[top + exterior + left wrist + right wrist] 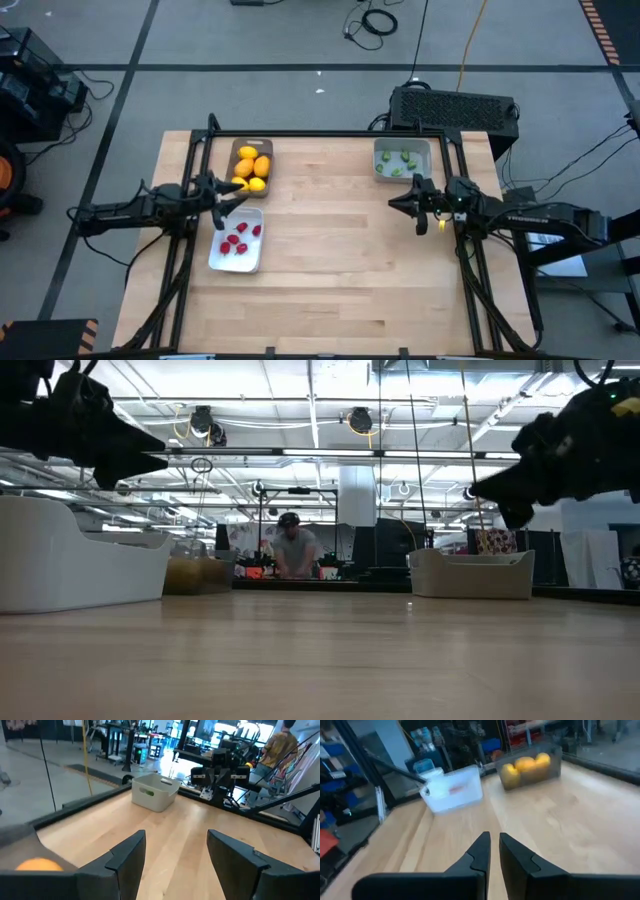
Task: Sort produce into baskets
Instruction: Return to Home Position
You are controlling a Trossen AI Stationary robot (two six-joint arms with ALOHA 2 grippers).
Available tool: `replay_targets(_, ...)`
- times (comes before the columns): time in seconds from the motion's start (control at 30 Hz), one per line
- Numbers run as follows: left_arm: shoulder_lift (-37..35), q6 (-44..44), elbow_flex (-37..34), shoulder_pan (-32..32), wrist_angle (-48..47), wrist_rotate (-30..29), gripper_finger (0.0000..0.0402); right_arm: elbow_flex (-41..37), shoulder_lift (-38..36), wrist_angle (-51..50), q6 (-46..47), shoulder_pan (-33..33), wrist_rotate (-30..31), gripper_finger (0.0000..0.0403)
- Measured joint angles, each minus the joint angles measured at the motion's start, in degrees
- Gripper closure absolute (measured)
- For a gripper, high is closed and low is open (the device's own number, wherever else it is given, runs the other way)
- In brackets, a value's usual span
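Observation:
Several yellow-orange lemons lie in the grey-brown tray (251,165) at the far left. Several red berries lie in the white tray (237,240) just nearer. Several small green pieces lie in the pale grey bin (401,160) at the far right. My left gripper (234,199) hangs open and empty above the table between the two left trays. My right gripper (403,205) hangs shut and empty above the table, just near of the grey bin. In the right wrist view, the lemon tray (530,767) and the white tray (454,790) show across the table.
A black box with vents (453,108) stands beyond the table's far right edge. A black frame rail (330,133) runs along the far edge. The table's bare wooden middle and near half (340,270) lie open. A person (292,552) stands in the room behind.

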Motion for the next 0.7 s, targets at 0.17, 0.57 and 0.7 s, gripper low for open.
replay_targets(0.17, 0.0, -3.0, 0.0, -0.2, -3.5, -0.1, 0.0183, 0.1, -3.6, -5.1, 0.2, 0.0, 0.4, 0.0372)
replay_targets(0.57, 0.0, -3.3, -3.6, -3.8, 5.2, -6.7, 0.0183, 0.2, -18.3, -18.1, -4.6, -0.1, 4.8, 0.0371)
replay_targets(0.7, 0.5, -0.7, -6.7, -4.0, 14.7, -5.4, 0.0183, 0.2, -22.6, -18.3, -5.1, 0.4, 4.5, 0.0371)
